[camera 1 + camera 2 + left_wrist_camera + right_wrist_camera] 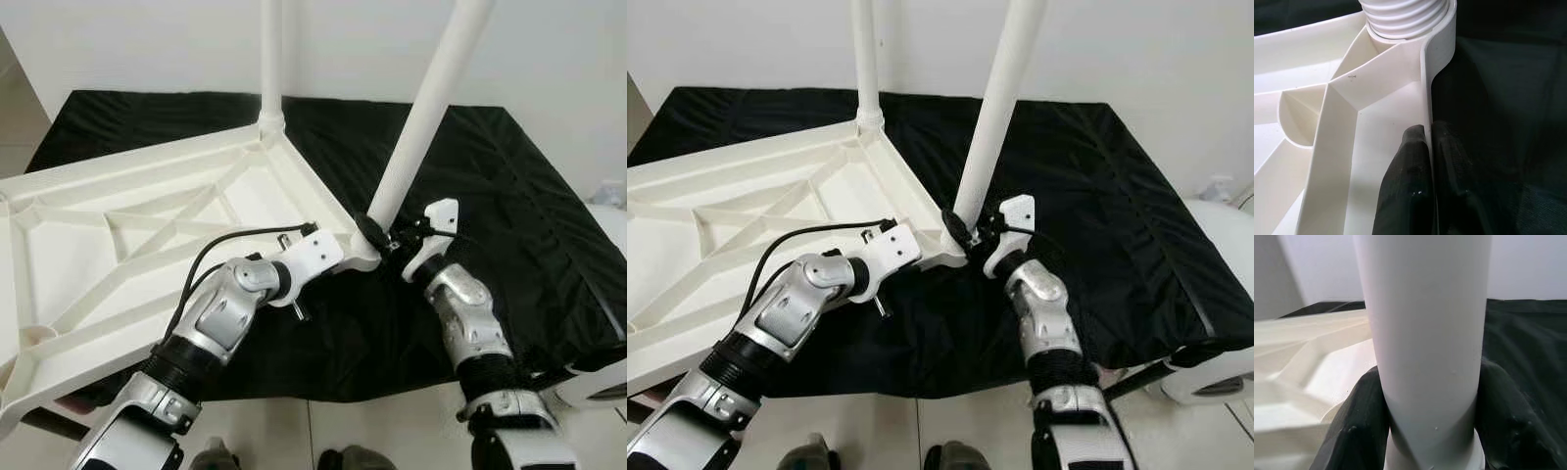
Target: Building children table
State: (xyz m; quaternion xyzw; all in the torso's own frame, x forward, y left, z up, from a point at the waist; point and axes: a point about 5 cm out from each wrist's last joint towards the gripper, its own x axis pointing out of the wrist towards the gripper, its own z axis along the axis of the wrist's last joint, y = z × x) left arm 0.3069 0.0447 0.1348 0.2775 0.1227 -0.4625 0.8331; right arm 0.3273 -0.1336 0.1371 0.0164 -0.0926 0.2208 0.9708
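A white plastic children's tabletop (127, 235) lies upside down on a black cloth, its ribbed underside facing up. One white leg (270, 59) stands upright in the far corner socket. A second white leg (421, 117) leans in the near right corner socket. My left gripper (1426, 161) is shut on the tabletop's rim (1427, 98) just beside that corner, one finger on each side of the thin wall. My right gripper (382, 233) is shut on the base of the leaning leg (1425, 333), with black fingers (1359, 426) pressed against both sides.
The black cloth (509, 215) covers a low surface that ends near my arms, with pale floor tiles (372, 431) below. A white wall rises behind. A white rounded object (1215, 372) sits at the right edge.
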